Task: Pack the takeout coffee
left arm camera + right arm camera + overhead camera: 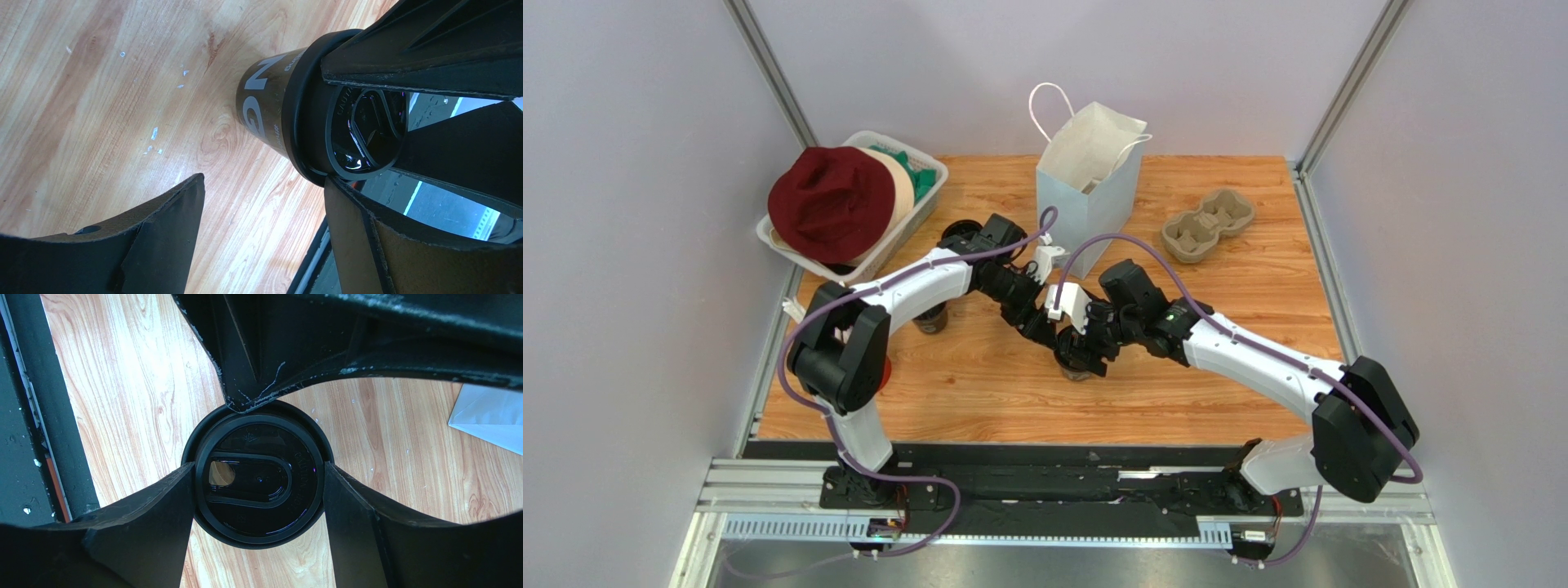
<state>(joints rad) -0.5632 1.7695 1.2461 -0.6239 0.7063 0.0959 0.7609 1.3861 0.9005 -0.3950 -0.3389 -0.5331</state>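
Note:
The takeout coffee (pixel 1074 364) is a black cup with a black lid, standing upright on the wooden table in the middle. The right wrist view shows its lid (pixel 264 502) from above. My right gripper (pixel 259 471) is shut on the lid, one finger pressed on each side. In the left wrist view the cup's printed body (pixel 263 104) lies at upper right. My left gripper (pixel 264 182) is open and empty beside it, one fingertip next to the lid's edge. From above, the left gripper (pixel 1053 306) and right gripper (pixel 1090 343) meet over the cup.
The pale-blue paper bag (pixel 1087 184) stands open at the back centre; its corner shows in the right wrist view (pixel 491 419). A grey pulp cup tray (pixel 1208 224) lies at back right. A bin (pixel 916 214) with a red hat is at back left. Another dark cup (pixel 932 322) sits under my left arm.

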